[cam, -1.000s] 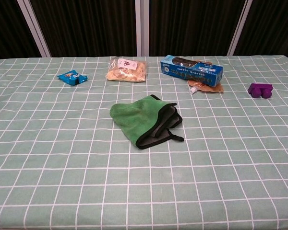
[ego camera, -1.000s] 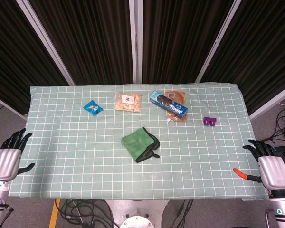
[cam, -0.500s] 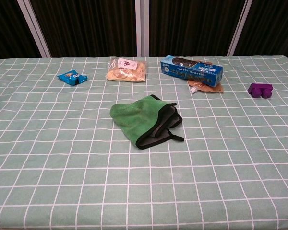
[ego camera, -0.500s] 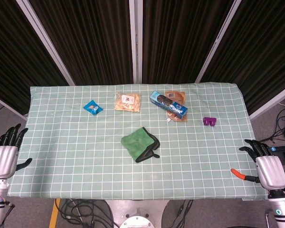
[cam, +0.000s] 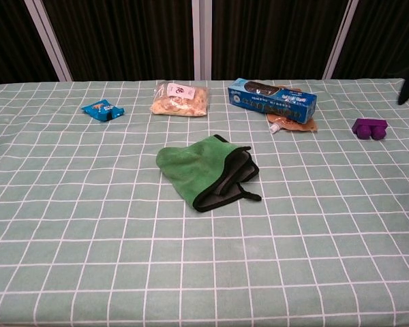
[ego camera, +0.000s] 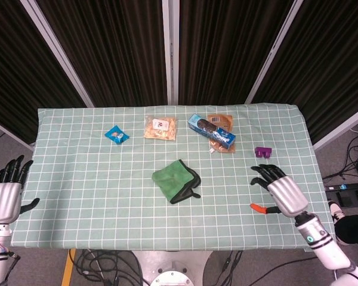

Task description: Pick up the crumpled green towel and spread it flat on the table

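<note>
- The green towel (ego camera: 176, 181) lies crumpled near the middle of the counter (ego camera: 77, 179), folded over itself so its dark edging shows along the right and near sides; in the chest view the towel (cam: 203, 167) sits bunched with a dark tab sticking out toward the near right.
- Nothing touches the towel; both hands are well apart from it.
- The right hand (ego camera: 278, 192) hovers over the right part of the counter, to the right of the towel, fingers spread and released, holding nothing; its thumb tip is orange.
- In the chest view only a dark sliver and an orange spot show at the right edge, too little to tell more.
- The left hand (ego camera: 5, 193) hangs off the left edge of the counter, fingers apart and pointing up, grasping nothing.
- A purple block (ego camera: 262, 152) rests beyond the right hand, near it but apart.
- A blue biscuit box (ego camera: 211, 131) lies at the far side, partly over a brown packet (ego camera: 221, 122).
- A clear snack bag (ego camera: 160, 127) lies left of the box, and a small blue packet (ego camera: 116, 134) further left.
- A pale green checked cloth covers the counter.
</note>
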Motion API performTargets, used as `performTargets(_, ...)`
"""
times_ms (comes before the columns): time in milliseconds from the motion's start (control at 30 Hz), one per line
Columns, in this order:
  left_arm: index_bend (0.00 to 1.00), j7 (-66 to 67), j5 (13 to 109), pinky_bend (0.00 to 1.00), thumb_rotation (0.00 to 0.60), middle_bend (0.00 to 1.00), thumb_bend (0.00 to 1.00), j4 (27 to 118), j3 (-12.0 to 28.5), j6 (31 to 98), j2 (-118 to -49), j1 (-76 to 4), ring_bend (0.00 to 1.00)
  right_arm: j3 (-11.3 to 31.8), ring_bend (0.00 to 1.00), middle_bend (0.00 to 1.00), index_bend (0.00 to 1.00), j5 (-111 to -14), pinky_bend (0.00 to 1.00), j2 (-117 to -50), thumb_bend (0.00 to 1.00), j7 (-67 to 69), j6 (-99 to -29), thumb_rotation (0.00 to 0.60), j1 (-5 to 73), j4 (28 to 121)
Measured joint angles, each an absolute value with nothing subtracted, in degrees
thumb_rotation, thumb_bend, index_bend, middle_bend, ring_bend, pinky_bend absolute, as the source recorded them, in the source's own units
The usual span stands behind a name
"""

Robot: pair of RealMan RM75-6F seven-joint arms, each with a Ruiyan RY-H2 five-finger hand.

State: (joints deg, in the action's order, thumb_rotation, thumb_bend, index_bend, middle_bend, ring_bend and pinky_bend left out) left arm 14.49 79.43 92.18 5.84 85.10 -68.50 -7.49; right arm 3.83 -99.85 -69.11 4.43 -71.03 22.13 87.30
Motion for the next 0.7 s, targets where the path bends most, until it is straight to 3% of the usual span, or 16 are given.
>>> performTargets(467, 0.17, 13.6, 77.6, 0.22, 0.600, 0.15, 0.09, 92.6, 6.7, 84.6, -68.0, -7.5, 0.10, 7.3, 0.12, 0.17, 0.42, -99.6, 0.18, -88.0, 0.11, 6.9, -55.1, 0.444, 41.0, 68.5)
performTargets(700, 0.17, 13.3, 77.1, 0.22, 0.600, 0.15, 0.09, 92.2, 7.0, 83.8, -68.3, -8.0, 0.10, 7.4, 0.12, 0.17, 0.42, -98.2, 0.18, -96.2, 0.13, 9.3, -50.9, 0.461, 46.8, 57.1)
